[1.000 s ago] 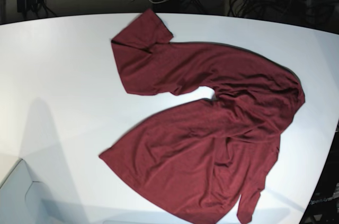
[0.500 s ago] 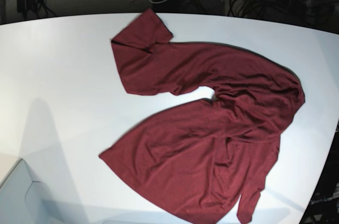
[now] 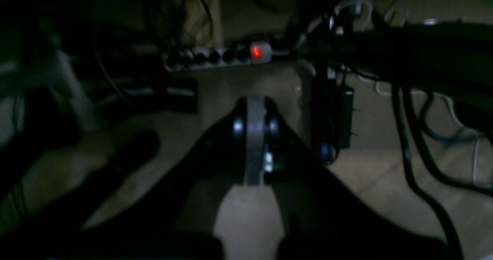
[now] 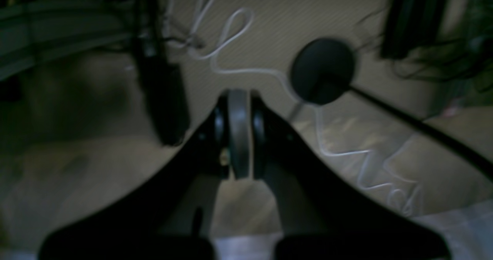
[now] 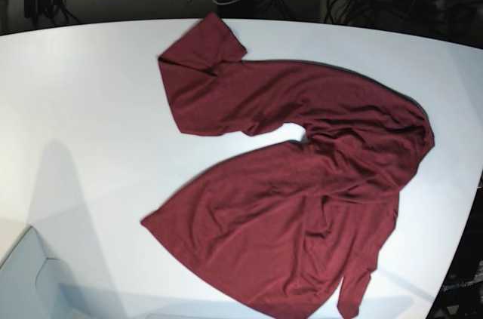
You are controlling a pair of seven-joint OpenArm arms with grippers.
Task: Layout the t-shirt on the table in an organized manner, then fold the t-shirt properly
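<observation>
The left pincer (image 3: 254, 144) was closed, its two sides pressed together with nothing between them, and it looked down at a dim floor with a power strip (image 3: 217, 55) and dark cables. The right pincer (image 4: 238, 136) was closed in the same way and held nothing; under it were a white cable (image 4: 246, 69) and a round black base (image 4: 322, 70) on the floor. A pale edge of the surface showed at the bottom right corner of that view.

In the base view both pincers were almost gone from the top edge. A second before, their light metal parts stood lower, behind the far edge of the surface; now only small tips remained, so the arms had pulled back and up.

The t-shirt (image 5: 302, 191) had not moved at all. It lay on the white surface (image 5: 75, 108) toward the right side, bent into a curve, one sleeve near the far edge and the wide hem near the front edge, with many wrinkles.

I judge that the layout step was not begun: the shirt was neither flat nor folded.
</observation>
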